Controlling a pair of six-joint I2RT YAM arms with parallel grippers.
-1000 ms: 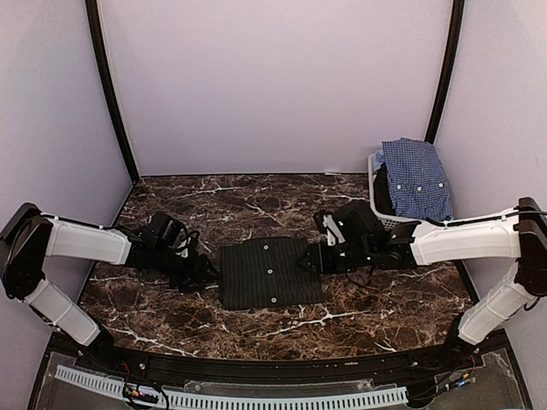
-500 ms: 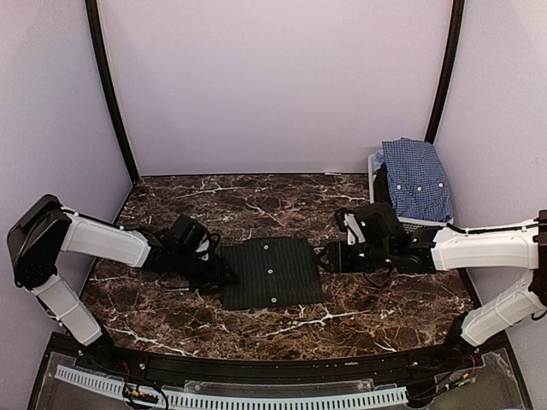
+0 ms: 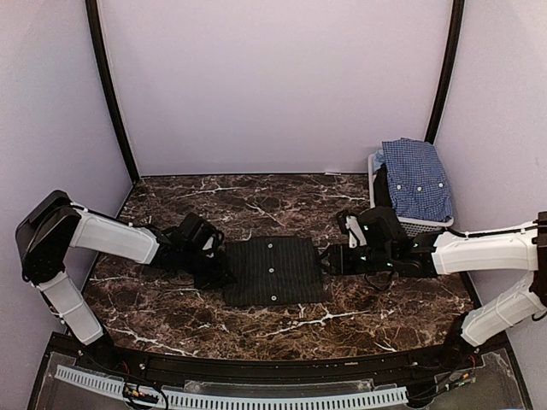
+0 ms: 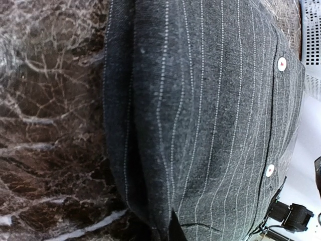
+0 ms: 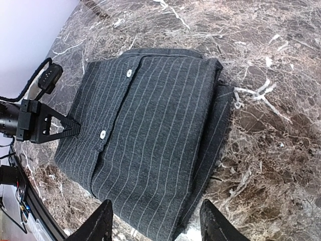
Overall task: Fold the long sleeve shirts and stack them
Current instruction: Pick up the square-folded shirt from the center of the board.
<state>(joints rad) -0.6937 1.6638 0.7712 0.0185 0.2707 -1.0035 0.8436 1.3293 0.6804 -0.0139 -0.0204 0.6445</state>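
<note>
I note left gripper (image 3: 224,273) pressed together at the folded black shirt (image 3: 273,272) edge, right gripper (image 5: 156,206) spread, probably to shift it.

The black pinstripe shirt (image 4: 200,125) lies folded on the marble counter (image 4: 45,125). Three white buttons (image 4: 282,64) show on it.

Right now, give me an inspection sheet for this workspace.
Surface: dark brown marble-patterned tabletop, white-veined.
Job's things: black pinstriped button-up shirt folded flat at centre; blue-and-white checked shirt draped over white slatted plastic basket.
Clutter: that basket, far right; nothing else seen.
Grippers: left gripper shut at the black shirt's left edge, grip unclear; right gripper open at its right edge.
Cables: black cable looped beside left gripper.
Surroundings: plain lilac walls, black corner posts.
</note>
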